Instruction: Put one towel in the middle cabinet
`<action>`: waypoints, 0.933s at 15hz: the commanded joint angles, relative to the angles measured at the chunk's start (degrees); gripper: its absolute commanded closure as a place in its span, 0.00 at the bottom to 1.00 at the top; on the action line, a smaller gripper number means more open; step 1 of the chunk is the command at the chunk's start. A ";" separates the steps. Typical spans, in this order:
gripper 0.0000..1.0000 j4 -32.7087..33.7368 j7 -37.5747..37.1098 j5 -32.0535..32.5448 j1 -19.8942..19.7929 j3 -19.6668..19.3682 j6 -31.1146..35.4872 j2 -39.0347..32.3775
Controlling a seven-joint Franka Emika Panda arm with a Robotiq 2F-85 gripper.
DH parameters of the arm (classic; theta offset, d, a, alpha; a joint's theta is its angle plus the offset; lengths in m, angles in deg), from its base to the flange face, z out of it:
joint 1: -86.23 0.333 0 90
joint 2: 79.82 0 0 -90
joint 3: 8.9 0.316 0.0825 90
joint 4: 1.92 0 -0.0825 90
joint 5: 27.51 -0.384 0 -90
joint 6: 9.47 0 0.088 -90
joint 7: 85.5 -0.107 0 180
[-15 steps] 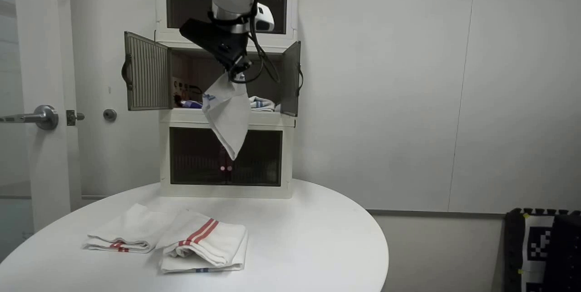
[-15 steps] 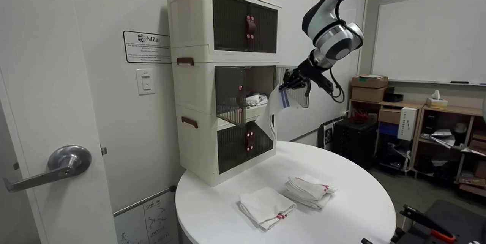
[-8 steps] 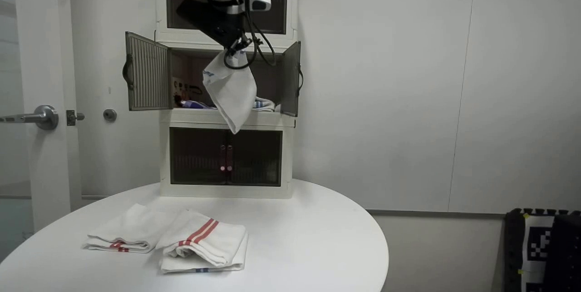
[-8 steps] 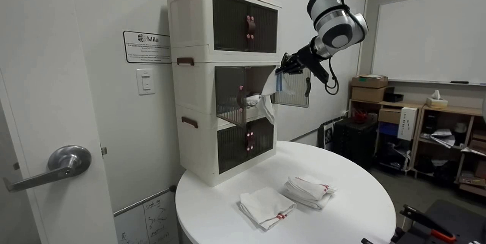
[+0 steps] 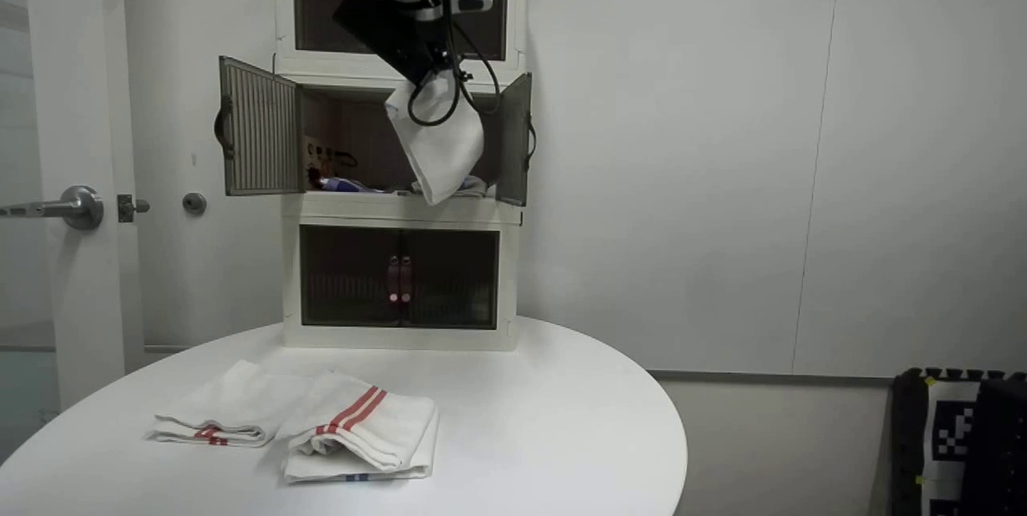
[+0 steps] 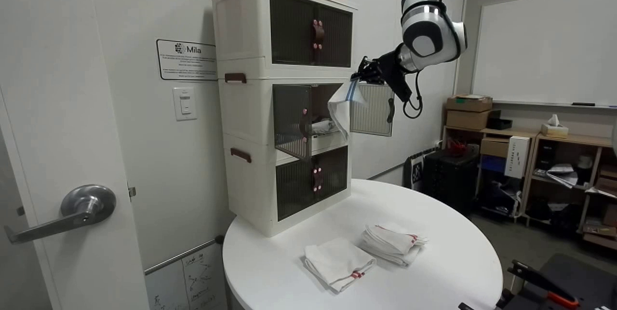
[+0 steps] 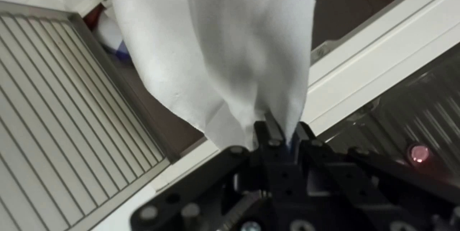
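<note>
- Foreground: a round white desk (image 5: 562,436), cut off by the lower edge in both exterior views, carries a folded red-striped cloth (image 5: 233,412) and, close beside it, a pile (image 5: 385,428) whose bottom layer is mostly covered.
- Along the pile's foot, a blue band (image 5: 357,477) appears in an exterior view and in no other.
- The arm (image 6: 426,35) is cut off by the upper edge in both exterior views; its cable (image 5: 434,124) loops across part of the towel (image 5: 441,151) in an exterior view.
- The jaws are clamped on the towel's upper end, the exact line of grip lost among pale folds in the wrist view.
- The towel is white and limp, gathered at the jaws and narrowing to a point below. Blue stripes (image 6: 353,91) close under the jaws are distinct in an exterior view; the wrist view gives pale folds, cut off by the top edge.
- The middle cabinet (image 6: 246,112) has both grey doors (image 5: 261,131) open. The towel hangs at its opening; whether any part crosses the sill (image 5: 353,208) cannot be told.
- Within: a purple item (image 5: 343,184), too small to identify, and a cloth (image 5: 475,188) partly behind the towel.
- Farthest: shelves (image 6: 583,141), seen in an exterior view, their contents hard to make out.
</note>
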 commanded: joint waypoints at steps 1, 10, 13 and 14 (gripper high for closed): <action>0.98 11.50 7.97 -6.17 0.49 -0.67 1.02 -9.17; 0.98 32.59 2.41 7.50 6.21 -1.40 -0.28 -31.67; 0.98 36.31 -0.27 12.45 7.79 -1.74 -1.51 -35.87; 0.98 37.23 -0.52 13.21 8.11 -1.73 -1.62 -36.71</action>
